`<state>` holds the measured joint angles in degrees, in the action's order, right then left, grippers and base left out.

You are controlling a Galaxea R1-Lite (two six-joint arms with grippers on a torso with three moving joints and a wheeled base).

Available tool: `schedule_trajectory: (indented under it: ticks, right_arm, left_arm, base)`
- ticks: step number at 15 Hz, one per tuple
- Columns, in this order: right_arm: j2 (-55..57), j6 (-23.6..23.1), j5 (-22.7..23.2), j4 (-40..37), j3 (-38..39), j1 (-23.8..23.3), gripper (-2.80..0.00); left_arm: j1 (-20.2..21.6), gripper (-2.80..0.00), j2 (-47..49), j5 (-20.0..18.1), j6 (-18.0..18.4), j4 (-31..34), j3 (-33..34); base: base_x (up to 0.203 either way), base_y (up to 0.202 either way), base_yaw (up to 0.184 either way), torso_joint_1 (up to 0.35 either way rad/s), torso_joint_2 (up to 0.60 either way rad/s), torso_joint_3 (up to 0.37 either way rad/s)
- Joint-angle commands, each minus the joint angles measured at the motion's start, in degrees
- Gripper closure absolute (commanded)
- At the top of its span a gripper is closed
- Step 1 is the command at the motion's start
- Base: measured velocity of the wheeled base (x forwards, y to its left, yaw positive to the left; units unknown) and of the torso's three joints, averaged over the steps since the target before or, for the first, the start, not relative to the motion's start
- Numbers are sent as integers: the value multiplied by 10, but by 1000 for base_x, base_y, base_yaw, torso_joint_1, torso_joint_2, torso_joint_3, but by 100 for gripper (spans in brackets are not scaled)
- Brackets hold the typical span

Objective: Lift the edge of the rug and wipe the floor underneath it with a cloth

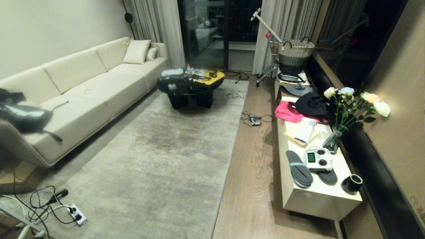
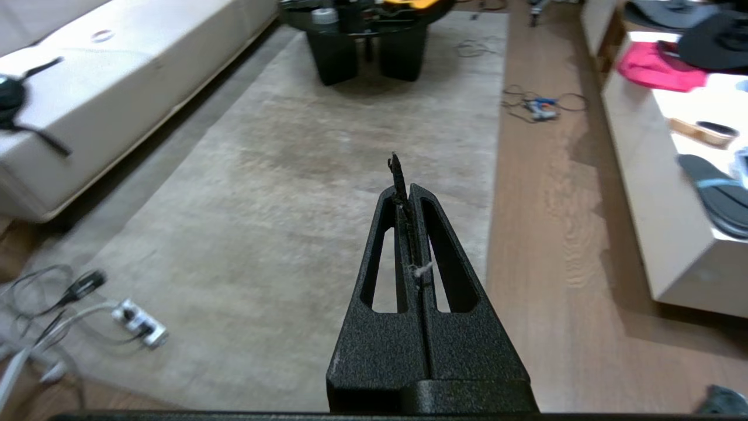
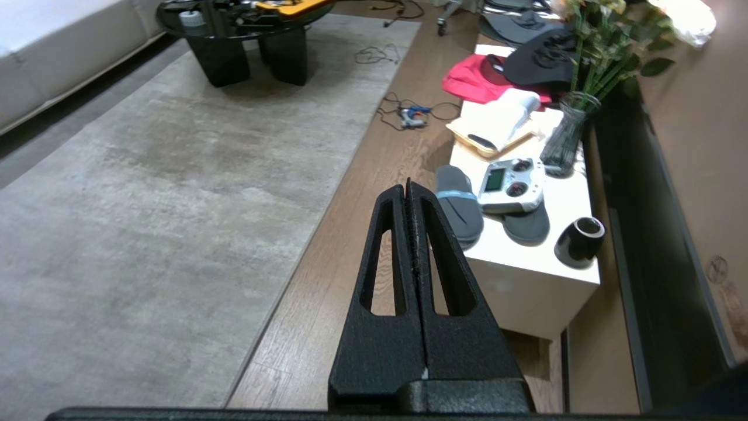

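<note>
Rug flat, nothing lifted, both arms idle above the room.

Lay wholly flat, the large pale grey-beige rug, its straight rug edge (image 1: 229,159) flush along the light-brown planked floor (image 1: 255,172), presumably awaiting lifting; possibly the small dark grey-green cloth (image 2: 724,400) at the floor's near corner, too little shown to confirm. Hung unextended, pinched fully closed and empty: left gripper (image 2: 407,190) over the rug, right gripper (image 3: 408,190) over the floor strip.

sofa (image 1: 83,96): cream, along the left wall
coffee table (image 1: 189,86): black, cluttered
low surface (image 1: 318,196): slippers (image 1: 298,169), controller (image 1: 318,159), black cup (image 1: 352,183), vase of flowers (image 1: 345,116) — pink cloth (image 1: 287,113) behind
power strip (image 1: 77,214): among cables
</note>
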<state>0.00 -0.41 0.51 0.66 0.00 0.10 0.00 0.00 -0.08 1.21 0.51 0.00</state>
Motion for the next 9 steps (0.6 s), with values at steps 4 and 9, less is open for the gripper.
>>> schedule_trajectory:
  ticks: [4, 9]
  right_arm:
    - [0, 0, 0, 0, 0, 0, 0]
    - [0, 0, 0, 0, 0, 0, 0]
  left_arm:
    - [0, 0, 1, 0, 0, -1, 0]
    - [0, 0, 1, 0, 0, 0, 0]
  base:
    - [0, 0, 0, 0, 0, 0]
    - [0, 0, 0, 0, 0, 0]
